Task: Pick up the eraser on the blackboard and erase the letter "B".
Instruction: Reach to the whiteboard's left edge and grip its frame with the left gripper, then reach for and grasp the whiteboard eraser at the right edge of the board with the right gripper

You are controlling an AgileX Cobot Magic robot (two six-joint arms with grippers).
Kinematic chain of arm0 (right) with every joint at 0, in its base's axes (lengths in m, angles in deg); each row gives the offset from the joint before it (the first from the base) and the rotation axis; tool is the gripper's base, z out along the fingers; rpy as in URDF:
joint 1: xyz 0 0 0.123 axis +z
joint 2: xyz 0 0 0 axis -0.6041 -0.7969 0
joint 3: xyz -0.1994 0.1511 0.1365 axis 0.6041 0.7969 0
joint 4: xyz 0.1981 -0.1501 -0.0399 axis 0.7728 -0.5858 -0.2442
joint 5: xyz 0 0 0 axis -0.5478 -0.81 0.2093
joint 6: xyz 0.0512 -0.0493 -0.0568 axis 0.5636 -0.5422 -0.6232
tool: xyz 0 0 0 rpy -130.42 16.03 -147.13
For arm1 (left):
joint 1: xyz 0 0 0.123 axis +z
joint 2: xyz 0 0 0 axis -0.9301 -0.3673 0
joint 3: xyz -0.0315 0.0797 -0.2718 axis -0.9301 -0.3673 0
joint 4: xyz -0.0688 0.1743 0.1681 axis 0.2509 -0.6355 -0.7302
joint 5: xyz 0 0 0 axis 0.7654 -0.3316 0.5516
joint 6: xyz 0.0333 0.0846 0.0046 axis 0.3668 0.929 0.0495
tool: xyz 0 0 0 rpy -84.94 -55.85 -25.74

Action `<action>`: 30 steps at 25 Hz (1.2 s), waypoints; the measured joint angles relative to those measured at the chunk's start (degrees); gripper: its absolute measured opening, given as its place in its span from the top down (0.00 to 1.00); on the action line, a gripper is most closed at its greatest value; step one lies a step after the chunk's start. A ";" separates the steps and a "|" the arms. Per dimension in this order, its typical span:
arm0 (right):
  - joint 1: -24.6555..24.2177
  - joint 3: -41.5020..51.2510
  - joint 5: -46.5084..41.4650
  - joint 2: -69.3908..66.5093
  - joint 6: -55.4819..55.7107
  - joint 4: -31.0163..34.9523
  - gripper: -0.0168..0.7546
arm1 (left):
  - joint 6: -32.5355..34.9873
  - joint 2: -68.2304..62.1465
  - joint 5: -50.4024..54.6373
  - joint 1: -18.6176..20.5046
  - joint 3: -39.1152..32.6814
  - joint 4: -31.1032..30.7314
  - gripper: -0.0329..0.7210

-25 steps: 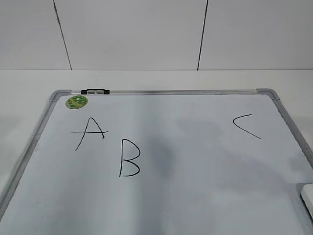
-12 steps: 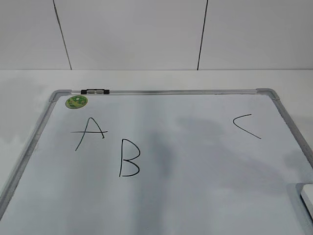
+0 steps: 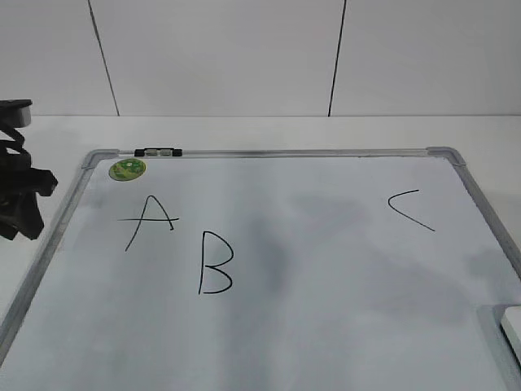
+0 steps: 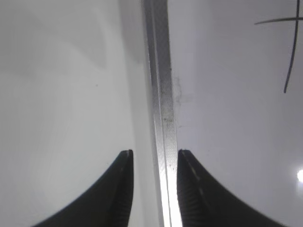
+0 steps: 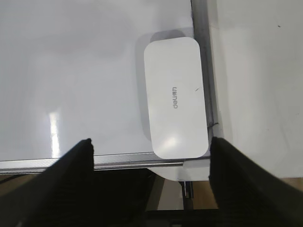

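Note:
The blackboard (image 3: 326, 269) lies flat on the table, with a black "A" (image 3: 149, 220), the letter "B" (image 3: 215, 262) and a "C" (image 3: 409, 208) on it. The white eraser (image 5: 175, 97) lies on the board's near right corner. In the exterior view only its edge (image 3: 512, 327) shows. My right gripper (image 5: 150, 141) is open wide, above the board's near edge just short of the eraser. My left gripper (image 4: 154, 153) is open and empty over the board's left frame (image 4: 160, 94). It shows at the left edge of the exterior view (image 3: 18, 183).
A round green sticker (image 3: 128, 169) and a small black clip (image 3: 159, 151) sit at the board's far left corner. White table surface surrounds the board. A white wall stands behind. Part of the "A" (image 4: 289, 52) shows in the left wrist view.
My left arm has come into the exterior view at the left edge. The letters and the eraser have not moved.

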 joint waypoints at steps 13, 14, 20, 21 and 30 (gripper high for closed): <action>0.00 0.00 0.00 -0.13 0.11 0.07 0.22 | -0.04 -5.56 -8.04 -0.80 0.15 0.00 0.67; 0.00 0.00 0.00 -0.13 0.11 0.07 0.22 | -0.04 -5.90 -8.26 -0.80 0.15 0.00 0.67; 0.00 0.00 0.00 -0.13 0.11 0.07 0.22 | -0.13 -8.29 -8.84 -0.80 0.25 -0.67 0.67; 0.00 0.00 0.00 -0.13 0.11 0.07 0.22 | -0.13 -8.29 -8.93 -0.80 0.37 -0.78 0.67; 0.00 0.00 0.00 -0.13 0.11 0.07 0.22 | -0.46 -8.38 -9.06 -0.83 0.37 -0.83 0.88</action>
